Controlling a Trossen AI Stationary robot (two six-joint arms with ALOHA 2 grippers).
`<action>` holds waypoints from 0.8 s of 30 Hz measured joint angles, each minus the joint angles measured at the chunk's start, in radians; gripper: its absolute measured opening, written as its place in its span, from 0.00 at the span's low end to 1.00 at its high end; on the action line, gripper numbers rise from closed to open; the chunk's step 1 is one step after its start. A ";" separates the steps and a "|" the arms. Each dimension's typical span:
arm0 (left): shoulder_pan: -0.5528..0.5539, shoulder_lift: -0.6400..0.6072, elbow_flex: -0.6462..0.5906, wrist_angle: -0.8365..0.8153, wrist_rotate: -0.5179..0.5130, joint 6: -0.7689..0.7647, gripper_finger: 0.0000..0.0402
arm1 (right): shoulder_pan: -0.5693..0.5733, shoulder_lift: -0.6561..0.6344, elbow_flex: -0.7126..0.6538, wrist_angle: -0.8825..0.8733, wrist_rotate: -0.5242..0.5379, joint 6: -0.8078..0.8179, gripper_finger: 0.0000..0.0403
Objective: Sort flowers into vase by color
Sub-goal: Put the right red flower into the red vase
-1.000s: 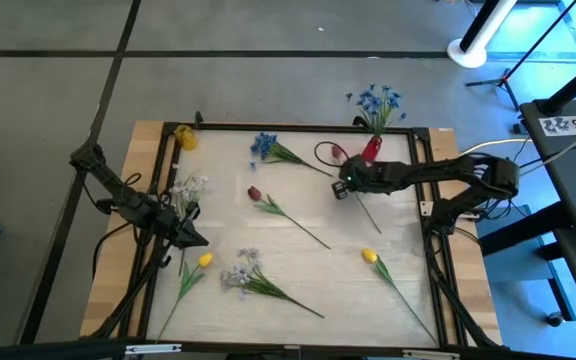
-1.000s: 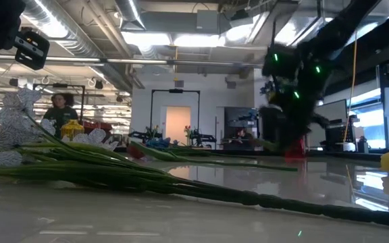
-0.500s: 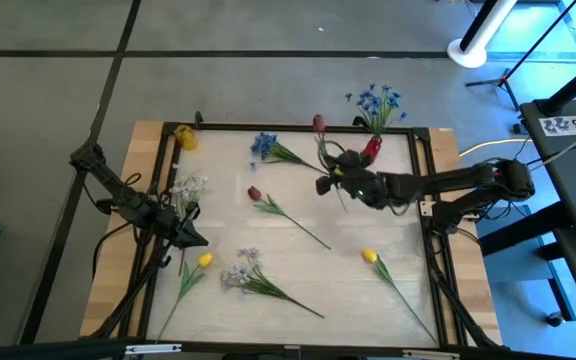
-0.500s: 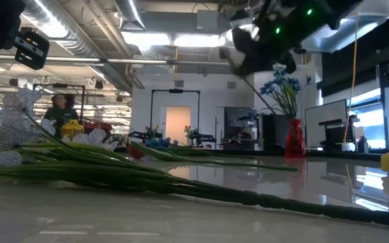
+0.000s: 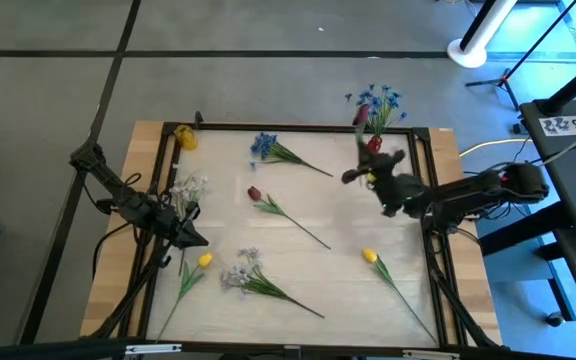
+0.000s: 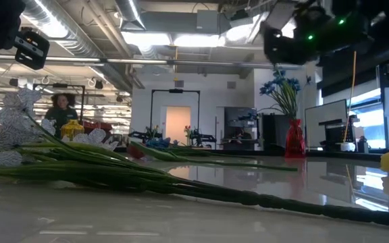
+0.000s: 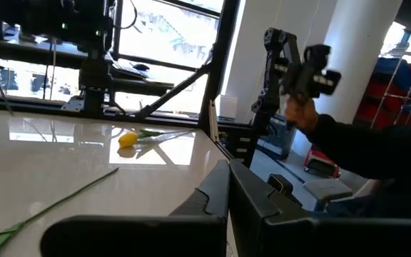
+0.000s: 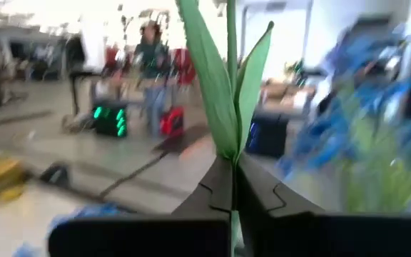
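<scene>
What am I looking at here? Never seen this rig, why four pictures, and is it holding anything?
It is a two-armed table robot, filmed by four cameras at once: one overhead, one at table-top level, one on each wrist.

On the pale table lie small artificial flowers on thin green stems: a blue cluster, a dark red tulip, yellow tulips, and pale white sprays. A red vase at the far edge already holds blue flowers.

The right gripper is shut on a green-stemmed flower, carried in the air near the vase; its bloom looks dark red. The left gripper waits shut at the table's left side, holding nothing.
</scene>
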 joint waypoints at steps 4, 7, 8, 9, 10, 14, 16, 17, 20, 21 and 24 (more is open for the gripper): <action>0.000 0.000 0.000 0.001 0.000 0.000 0.00 | -0.034 -0.011 -0.034 0.347 -0.071 -0.337 0.01; 0.000 0.000 0.000 0.001 0.000 0.000 0.00 | -0.090 -0.017 -0.030 0.418 -0.182 -0.449 0.01; 0.000 0.000 0.000 0.001 0.000 0.000 0.00 | -0.116 -0.020 -0.029 0.411 -0.226 -0.444 0.01; 0.000 0.000 0.000 0.001 0.000 0.000 0.00 | -0.152 -0.020 -0.029 0.410 -0.256 -0.427 0.01; 0.000 0.000 0.000 0.001 0.000 0.000 0.00 | -0.189 -0.018 -0.026 0.414 -0.282 -0.413 0.02; 0.000 0.000 0.000 0.001 0.000 0.000 0.00 | -0.327 -0.009 -0.027 0.411 -0.340 -0.345 0.01; 0.000 0.000 0.000 0.001 0.000 0.000 0.00 | -0.378 -0.010 -0.027 0.413 -0.377 -0.280 0.01; 0.000 0.000 0.000 0.001 0.000 0.000 0.00 | -0.401 -0.010 -0.027 0.404 -0.393 -0.253 0.02; 0.000 0.000 0.000 0.001 0.000 0.000 0.00 | -0.457 -0.010 -0.027 0.351 -0.428 -0.201 0.02; 0.000 0.000 0.000 0.001 0.000 0.000 0.00 | -0.471 -0.010 -0.027 0.325 -0.431 -0.179 0.02; 0.000 0.000 0.000 0.001 0.000 0.000 0.00 | -0.501 -0.010 -0.027 0.251 -0.434 -0.138 0.03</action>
